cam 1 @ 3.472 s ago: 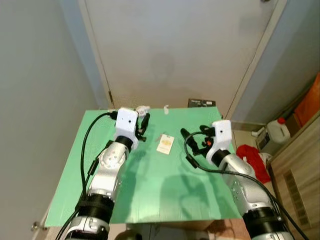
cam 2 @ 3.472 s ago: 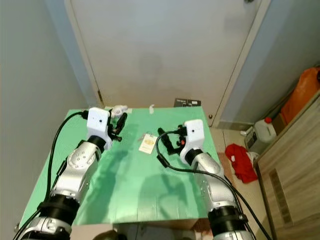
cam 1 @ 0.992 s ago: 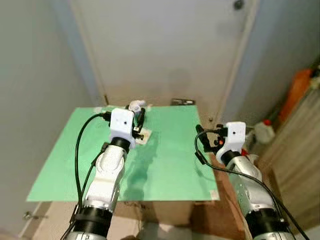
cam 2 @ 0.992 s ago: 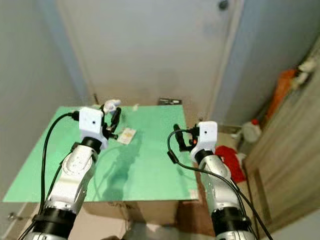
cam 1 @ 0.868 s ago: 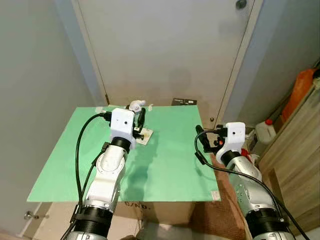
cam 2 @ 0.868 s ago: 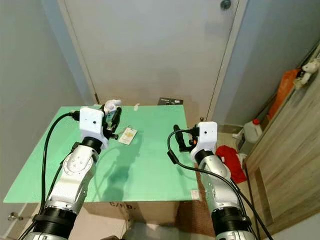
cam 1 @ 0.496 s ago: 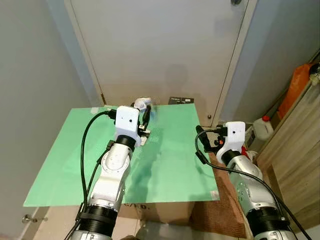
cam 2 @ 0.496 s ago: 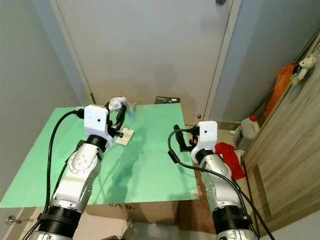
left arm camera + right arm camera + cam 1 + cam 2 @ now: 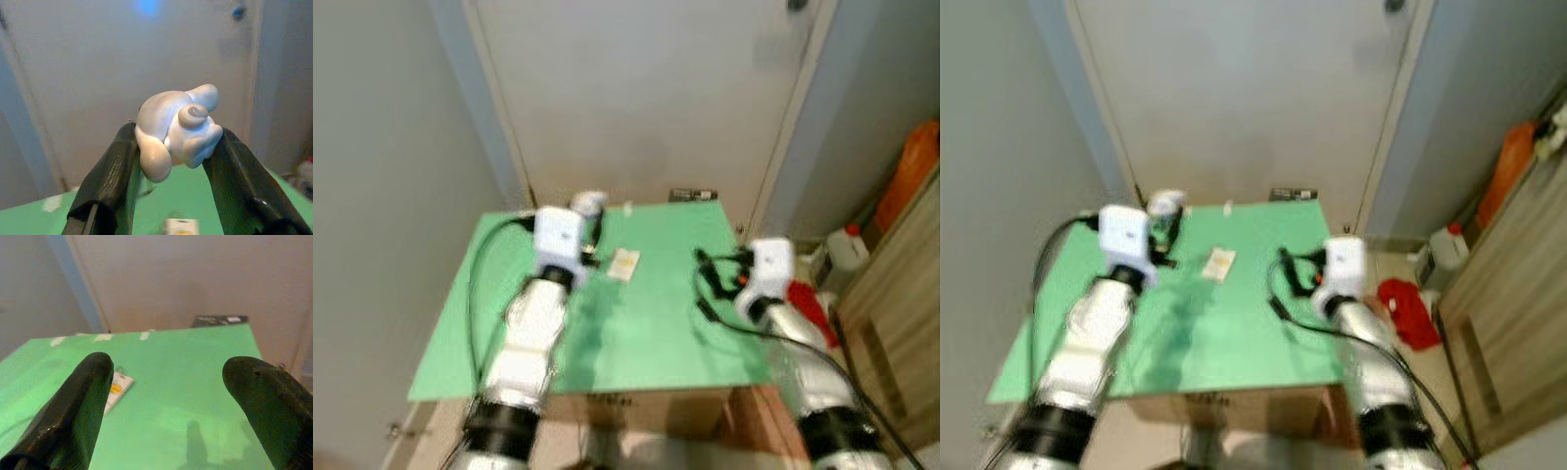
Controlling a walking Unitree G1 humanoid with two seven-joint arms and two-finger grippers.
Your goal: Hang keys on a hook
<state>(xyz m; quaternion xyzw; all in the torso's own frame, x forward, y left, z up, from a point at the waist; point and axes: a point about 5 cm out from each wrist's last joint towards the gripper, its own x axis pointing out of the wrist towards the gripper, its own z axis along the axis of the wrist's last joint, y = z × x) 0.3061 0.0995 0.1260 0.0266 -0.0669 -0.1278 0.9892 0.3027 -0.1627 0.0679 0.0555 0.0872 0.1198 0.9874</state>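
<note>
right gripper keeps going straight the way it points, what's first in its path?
Likely the door behind the table, ahead of the open right gripper. Depth is hard to judge.

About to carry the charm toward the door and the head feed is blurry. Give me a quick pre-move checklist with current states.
1. Left tool shut on the white charm: ok.
2. Keys dangling under the charm: cannot tell, hidden.
3. Right tool open, holding nothing, above the green table: ok.
4. White tag lying flat on the table, apart from both tools: ok.
5. Hook location on the door: cannot tell.
6. Head views sharp enough to aim: not ok.
</note>
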